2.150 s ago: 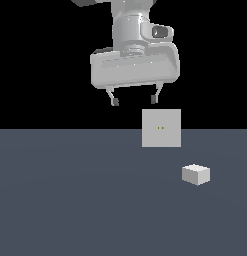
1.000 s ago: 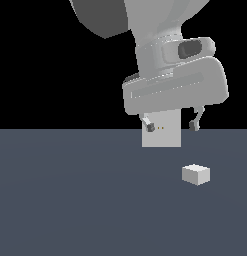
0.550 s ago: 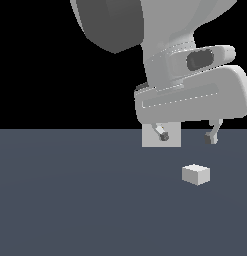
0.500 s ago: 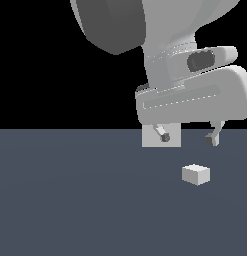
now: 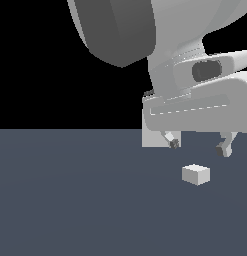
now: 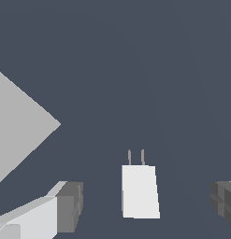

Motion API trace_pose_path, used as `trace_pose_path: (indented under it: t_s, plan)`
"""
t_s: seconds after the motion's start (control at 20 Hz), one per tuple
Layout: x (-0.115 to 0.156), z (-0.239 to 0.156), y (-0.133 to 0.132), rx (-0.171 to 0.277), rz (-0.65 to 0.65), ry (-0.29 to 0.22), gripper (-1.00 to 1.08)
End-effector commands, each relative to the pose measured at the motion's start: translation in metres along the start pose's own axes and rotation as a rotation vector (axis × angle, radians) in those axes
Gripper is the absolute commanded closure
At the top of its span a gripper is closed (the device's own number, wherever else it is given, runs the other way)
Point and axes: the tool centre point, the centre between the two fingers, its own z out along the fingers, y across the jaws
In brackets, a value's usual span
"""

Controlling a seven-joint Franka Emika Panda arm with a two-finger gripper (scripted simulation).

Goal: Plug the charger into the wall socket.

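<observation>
Off-white charger (image 5: 196, 174) with two thin grey prongs (image 6: 136, 157), plain light-grey wall socket (image 5: 154, 139), pale grey arm (image 5: 195, 75) with darker grey underside, dark grey fingertips (image 5: 174, 144), slate-blue floor (image 5: 70, 200), black background upper left (image 5: 45, 75)

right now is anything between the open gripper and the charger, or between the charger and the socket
Nothing visible. The gripper hangs open above the charger, and only bare floor shows between the charger and the wall socket.

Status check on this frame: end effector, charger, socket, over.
End effector open, above charger, not touching. Charger on floor, prongs showing, unplugged. Wall socket partly hidden behind the arm. Nothing between fingers and charger.
</observation>
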Motion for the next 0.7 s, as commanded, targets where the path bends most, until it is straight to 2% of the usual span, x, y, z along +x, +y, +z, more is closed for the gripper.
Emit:
trace_pose_path:
  t_s: [0.0,0.35,0.65]
  plan:
    - [0.000,0.002,0.002,-0.003,0.013,0.003,-0.92]
    - [-0.003,0.006,0.002,-0.003,0.012,0.002,-0.92]
    - [-0.012,0.028,0.003,-0.003,0.015,0.001,-0.92]
